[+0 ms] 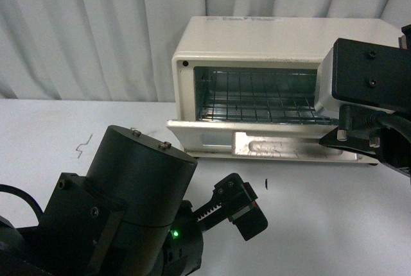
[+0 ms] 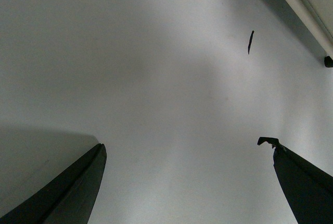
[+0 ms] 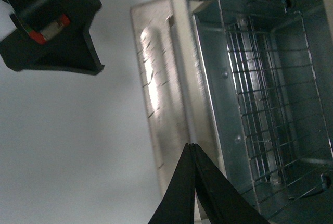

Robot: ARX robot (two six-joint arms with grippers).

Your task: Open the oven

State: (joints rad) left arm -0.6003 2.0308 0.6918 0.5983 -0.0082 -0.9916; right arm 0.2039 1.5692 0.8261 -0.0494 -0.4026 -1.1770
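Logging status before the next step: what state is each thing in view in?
Cream-white boxy toaster oven: open, glass-windowed drop-down door lowered partway.
Metal wire rack: inside the oven, nothing on it.
Left gripper: fingers wide apart, empty, over the white table.
Right gripper: fingers shut, nothing seen between.

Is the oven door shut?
No, the oven has its door dropped partway down in the front view, so the wire rack inside shows.
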